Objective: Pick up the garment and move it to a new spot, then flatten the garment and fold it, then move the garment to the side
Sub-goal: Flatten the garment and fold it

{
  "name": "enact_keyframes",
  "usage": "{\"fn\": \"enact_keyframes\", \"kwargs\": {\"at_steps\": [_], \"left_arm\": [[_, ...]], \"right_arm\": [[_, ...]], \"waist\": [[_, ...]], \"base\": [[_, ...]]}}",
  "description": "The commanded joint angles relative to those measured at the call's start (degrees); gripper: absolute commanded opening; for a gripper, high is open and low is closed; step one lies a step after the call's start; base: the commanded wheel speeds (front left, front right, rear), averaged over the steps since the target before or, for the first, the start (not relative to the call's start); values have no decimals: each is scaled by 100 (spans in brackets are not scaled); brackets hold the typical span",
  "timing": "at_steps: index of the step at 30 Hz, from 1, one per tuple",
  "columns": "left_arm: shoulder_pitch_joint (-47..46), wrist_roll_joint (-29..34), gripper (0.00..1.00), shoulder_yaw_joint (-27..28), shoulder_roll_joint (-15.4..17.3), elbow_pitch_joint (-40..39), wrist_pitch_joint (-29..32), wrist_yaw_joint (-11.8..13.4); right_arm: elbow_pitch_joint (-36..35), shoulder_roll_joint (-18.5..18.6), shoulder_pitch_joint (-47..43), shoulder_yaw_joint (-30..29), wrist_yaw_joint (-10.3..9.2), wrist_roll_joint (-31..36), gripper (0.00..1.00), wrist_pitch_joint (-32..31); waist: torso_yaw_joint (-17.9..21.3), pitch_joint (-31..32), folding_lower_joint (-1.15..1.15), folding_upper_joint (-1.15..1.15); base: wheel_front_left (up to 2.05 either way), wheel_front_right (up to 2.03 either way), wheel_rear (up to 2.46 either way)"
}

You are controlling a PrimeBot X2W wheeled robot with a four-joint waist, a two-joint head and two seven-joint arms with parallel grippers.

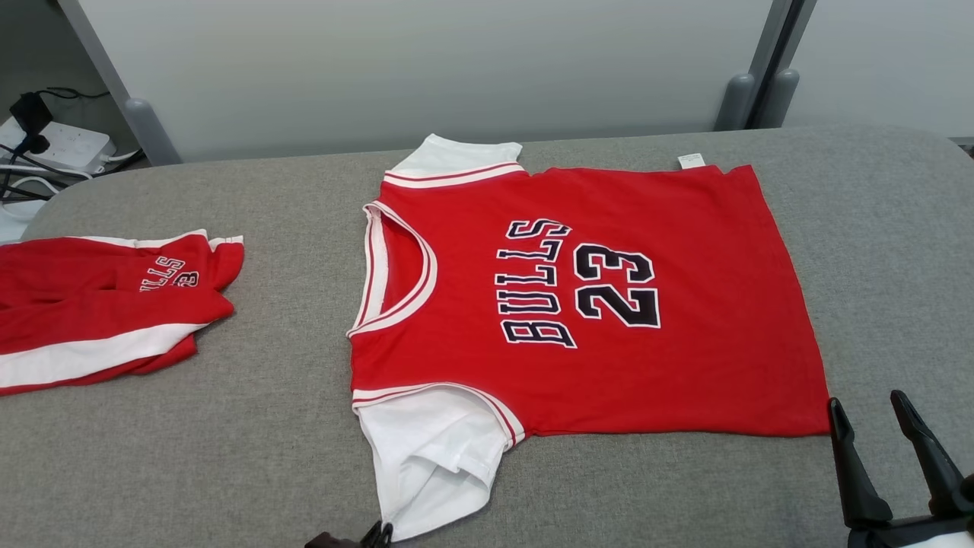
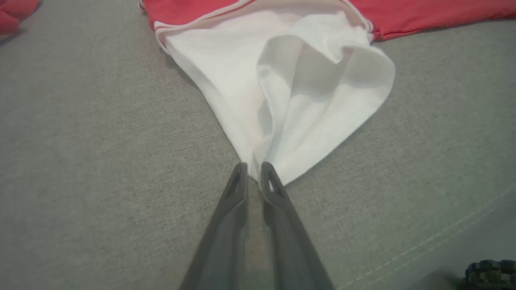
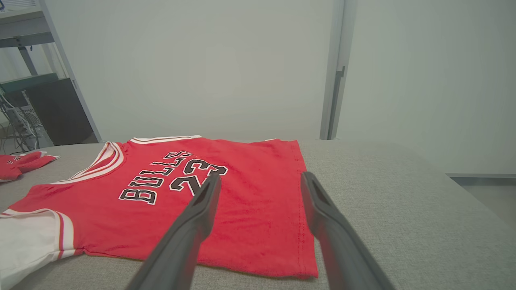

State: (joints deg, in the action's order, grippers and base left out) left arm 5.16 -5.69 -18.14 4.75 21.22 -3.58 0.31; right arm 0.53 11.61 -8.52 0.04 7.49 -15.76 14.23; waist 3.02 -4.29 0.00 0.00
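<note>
Clearly, the left claw [image 2: 254, 168] is clenching almost fully, its two fingers nearly meeting with just a thin fold of white cloth between them. It is gripping the tip of the near sleeve [image 2: 282, 92], which is bunching to a point at the fingers while its mouth is gaping open behind them. The sleeve belongs to the jersey [image 1: 593, 304], red with "BULLS 23" on it, which is lying flat and face up in the middle of the table [image 1: 228, 426], collar toward the robot's left and hem toward its right.

The right claw [image 1: 867, 401] is standing wide open and holding nothing. It is hanging at the near right corner of the hem; in the right wrist view one finger is showing over the red cloth and the other over bare table beyond the hem. Whether either tip is touching the cloth, I cannot tell.

A label [image 1: 690, 160] is sticking out at the far end of the hem. The far sleeve is lying close to the table's back edge, with a pale wall [image 1: 426, 68] rising just behind it. A second garment [image 1: 99, 304] is lying well apart at the left edge. Bare grey surface is showing between it and the collar, right of the hem, and along the near side.
</note>
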Motion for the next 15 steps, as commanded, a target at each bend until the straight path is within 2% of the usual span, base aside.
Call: {"fn": "enact_keyframes", "kwargs": {"at_steps": [1,9,15], "left_arm": [[-351,-39,0,143,-5,-80,-116,49],[-368,-109,0,127,47,-107,-205,18],[-230,-125,0,149,198,-549,-128,54]], "right_arm": [[-160,184,168,70,0,-46,100,77],[167,146,137,-88,0,-31,100,77],[1081,133,301,-120,0,-266,100,77]], "waist": [[0,-6,0,0],[-34,-78,0,0],[-73,-204,0,0]], "base": [[0,0,0],[0,0,0],[0,0,0]]}}
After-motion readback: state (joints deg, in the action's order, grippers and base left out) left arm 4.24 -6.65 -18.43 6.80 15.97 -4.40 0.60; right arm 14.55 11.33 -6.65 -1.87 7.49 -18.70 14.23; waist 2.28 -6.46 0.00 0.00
